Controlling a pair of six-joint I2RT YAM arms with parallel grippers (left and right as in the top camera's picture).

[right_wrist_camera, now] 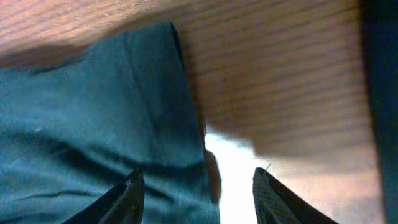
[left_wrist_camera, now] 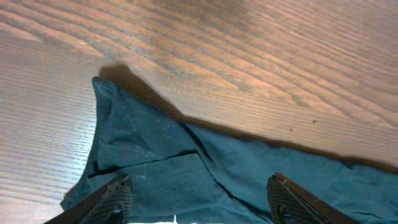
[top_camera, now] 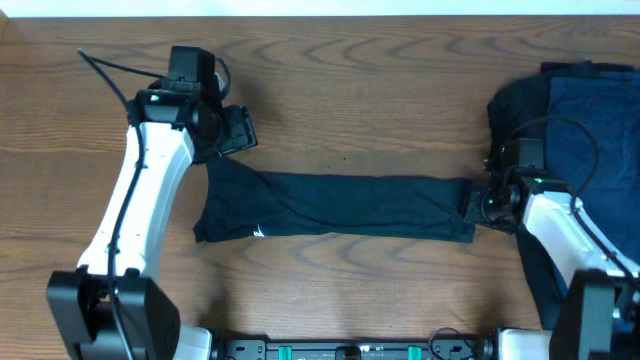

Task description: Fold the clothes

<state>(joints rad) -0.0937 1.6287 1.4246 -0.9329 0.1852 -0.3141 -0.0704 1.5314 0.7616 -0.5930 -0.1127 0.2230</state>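
A black T-shirt [top_camera: 340, 205] lies folded into a long narrow strip across the middle of the table, with a small white label [top_camera: 259, 231] near its left end. My left gripper [top_camera: 232, 130] is open high above the strip's upper left corner; in the left wrist view its fingers [left_wrist_camera: 199, 199] straddle the cloth [left_wrist_camera: 161, 155] without holding it. My right gripper [top_camera: 478, 204] is open at the strip's right end; in the right wrist view its fingers [right_wrist_camera: 196, 193] span the cloth's edge [right_wrist_camera: 112, 124].
A pile of dark navy and black clothes [top_camera: 580, 120] lies at the far right of the wooden table [top_camera: 380, 90], close behind my right arm. Black cables run along both arms.
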